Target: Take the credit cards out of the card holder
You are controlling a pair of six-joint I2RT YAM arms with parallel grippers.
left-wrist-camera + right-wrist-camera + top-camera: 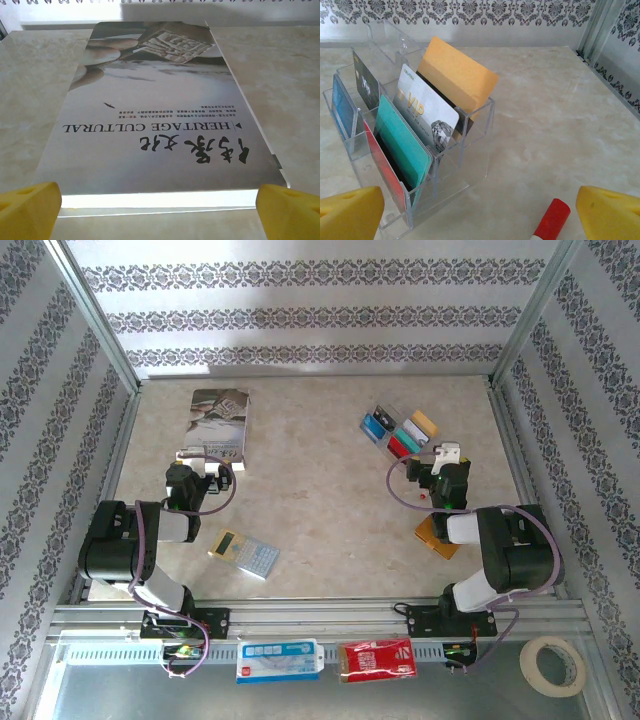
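Note:
The card holder (470, 135) is a clear acrylic tiered stand at the back right of the table (400, 430). Several credit cards stand upright in its slots: gold (457, 75), silver VIP (425, 112), teal (402, 145), red (382, 172), blue (342, 110) and black (365, 82). My right gripper (480, 215) is open just short of the stand's near right corner (437, 462), its yellow fingertips (610, 212) spread wide with nothing between them. My left gripper (160, 212) is open at the near edge of a grey book (155, 125), touching nothing (205, 468).
A red-capped marker (552, 217) lies on the table by my right fingers. An orange-tan flat thing (437, 537) lies partly under the right arm. The calculator (245, 555) sits front left. The book (220, 420) lies back left. A tape roll (553, 663) rests outside the frame.

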